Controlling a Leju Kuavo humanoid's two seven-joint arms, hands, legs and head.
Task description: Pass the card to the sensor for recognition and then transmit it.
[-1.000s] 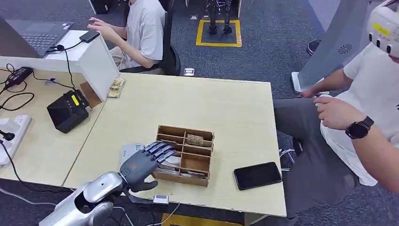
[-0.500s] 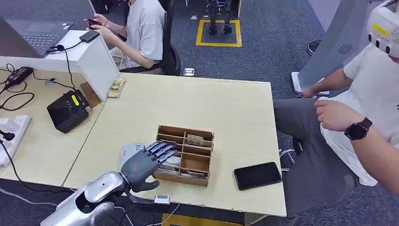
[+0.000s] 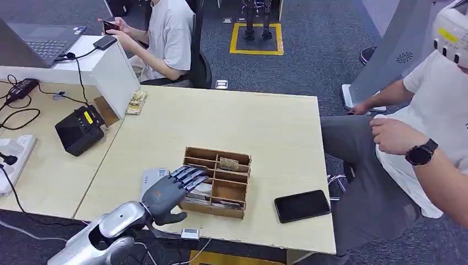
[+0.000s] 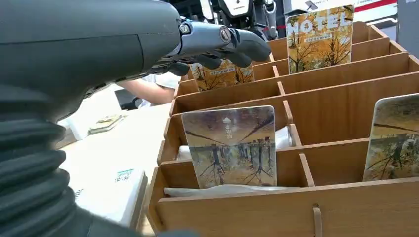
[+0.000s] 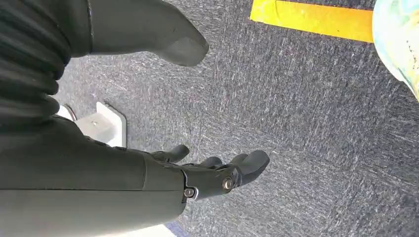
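- The left hand (image 3: 168, 192) is over the near left corner of the wooden box (image 3: 229, 190), fingers (image 4: 232, 42) spread out and holding nothing.
- A card (image 4: 229, 144) stands up in the box's near left slot (more cards stand in other slots).
- The box sits by the near edge of the worktop (image 3: 259, 127), with a black phone (image 3: 302, 205) near its right side.
- The right hand (image 5: 217, 177) hangs over the floor, fingers apart and holding nothing.
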